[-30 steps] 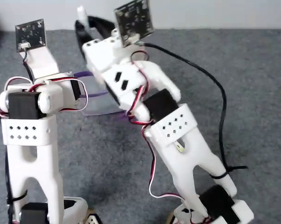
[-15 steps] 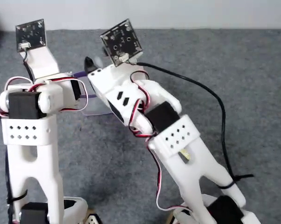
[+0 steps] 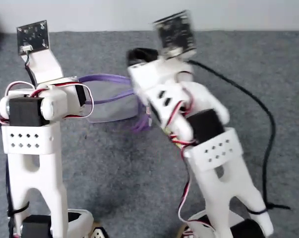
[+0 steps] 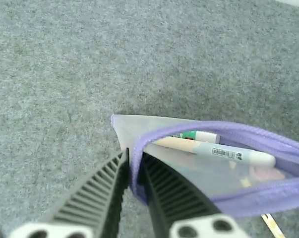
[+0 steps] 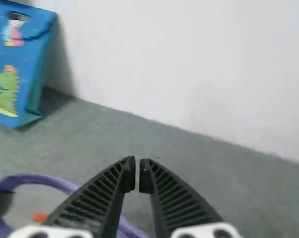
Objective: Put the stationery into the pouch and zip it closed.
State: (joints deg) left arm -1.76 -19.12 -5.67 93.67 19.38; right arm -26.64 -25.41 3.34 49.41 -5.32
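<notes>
- Pouch, high view: hangs from the left gripper above the grey table between the two arms. Its long axis runs side to side and its purple zipper mouth gapes.
- Left wrist view: the left gripper is clamped on the zipper rim at one end. A white pen and a green-labelled marker lie lengthwise inside.
- Right wrist view: the right gripper is clenched on nothing, near the purple rim. A blue paper bag stands against the wall.

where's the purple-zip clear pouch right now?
The clear plastic pouch with the purple zipper hangs above the grey carpet between the two arms in the high view, one end of its rim pinched by the left hand.
</notes>
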